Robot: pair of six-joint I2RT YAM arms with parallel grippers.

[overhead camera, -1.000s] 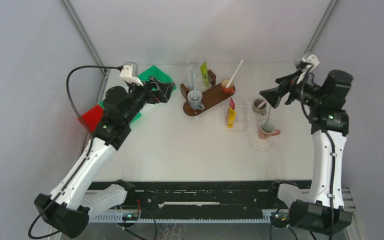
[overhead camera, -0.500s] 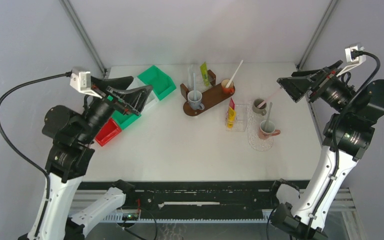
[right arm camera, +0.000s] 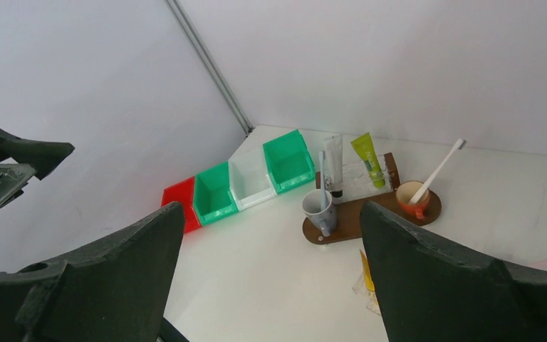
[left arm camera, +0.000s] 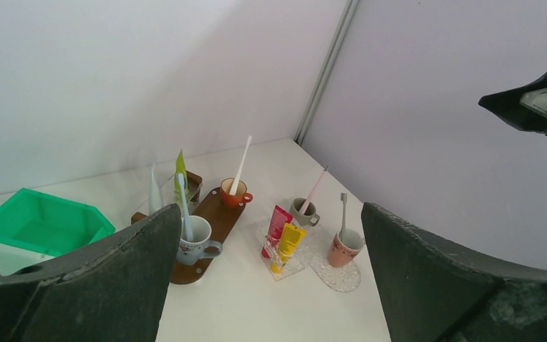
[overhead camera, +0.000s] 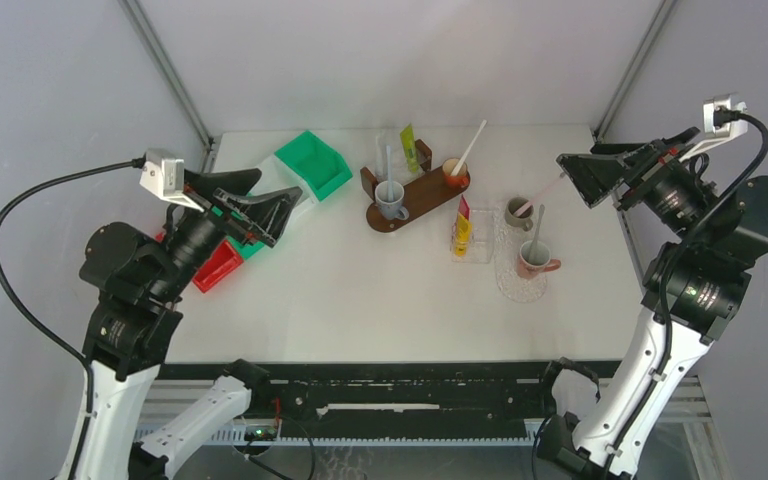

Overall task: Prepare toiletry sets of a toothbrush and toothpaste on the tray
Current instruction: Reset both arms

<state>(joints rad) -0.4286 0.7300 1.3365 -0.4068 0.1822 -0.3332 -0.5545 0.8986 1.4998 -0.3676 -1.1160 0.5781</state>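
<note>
We judge the job done. The tray [overhead camera: 422, 195] carries a grey mug [overhead camera: 391, 200] and an orange cup [overhead camera: 454, 173], each holding a toothbrush, with a green-yellow tube [overhead camera: 409, 146] at its twelve o'clock edge. Off the tray at four o'clock, on the desk [overhead camera: 360, 300], stand a red tube, a yellow tube [overhead camera: 462, 226], a brown-grey cup [overhead camera: 517, 212] and a pink mug [overhead camera: 535, 260]. The left gripper [overhead camera: 280, 190] and right gripper [overhead camera: 585, 170] hang high at either side, jaws apart and empty.

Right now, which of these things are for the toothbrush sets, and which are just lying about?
For the job: tray, grey mug, orange cup, brown-grey cup, pink mug, toothbrushes, tubes.
Lying about: green bins, white bin, red bin.
</note>
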